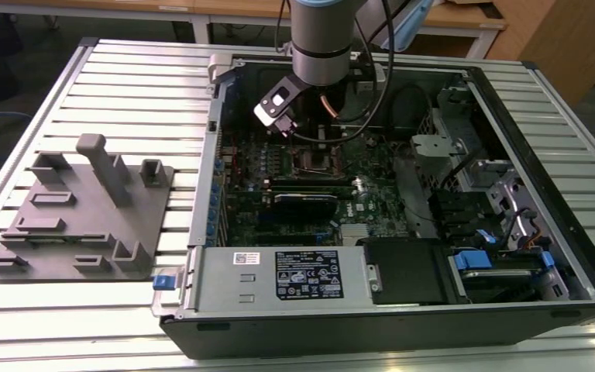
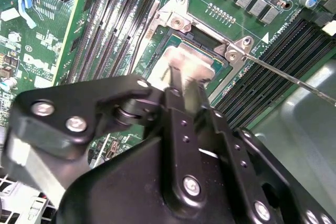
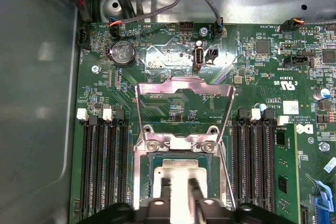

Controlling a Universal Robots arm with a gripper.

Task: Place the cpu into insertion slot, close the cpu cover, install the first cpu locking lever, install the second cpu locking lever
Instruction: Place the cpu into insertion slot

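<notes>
Computer case (image 1: 380, 329), black and lying open, holds your green board (image 3: 252, 87). Directly under your pincer (image 3: 180, 184) the flat silvery chip (image 3: 181, 167) sits over the dark-framed socket (image 2: 202, 38); you cannot tell whether the pincer clamps it. Just beyond the pincer the thin metal cover (image 3: 184, 83) stands tilted up, open. A white printed label (image 1: 306, 275) lies well away from the pincer, on a grey box (image 1: 225, 283).
</notes>
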